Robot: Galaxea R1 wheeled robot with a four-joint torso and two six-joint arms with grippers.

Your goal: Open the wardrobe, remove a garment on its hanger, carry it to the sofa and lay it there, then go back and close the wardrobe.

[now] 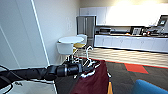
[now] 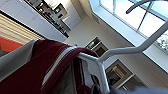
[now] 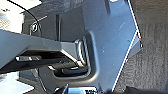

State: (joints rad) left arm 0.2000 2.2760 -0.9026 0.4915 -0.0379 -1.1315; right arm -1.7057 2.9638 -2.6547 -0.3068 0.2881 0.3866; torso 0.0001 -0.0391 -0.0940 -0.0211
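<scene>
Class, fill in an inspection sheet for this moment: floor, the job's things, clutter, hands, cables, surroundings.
Surface: dark carpet with an orange patch; pale striped floor beyond.
Job's things: dark red jacket hangs on a white hanger; a blue sofa corner shows nearby.
Clutter: nothing seen.
Hands: left hand carries the hanger and jacket; right hand cannot be judged.
Cables: black cable along the left arm.
Surroundings: round white table with chairs, fridge, kitchen counter.

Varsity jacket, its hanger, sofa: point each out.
varsity jacket (image 1: pixel 93 80): head view, dark red body hanging below the arm.
hanger (image 2: pixel 130 50): left wrist view, white shoulder bar.
sofa (image 1: pixel 150 88): head view, blue corner at lower right.
</scene>
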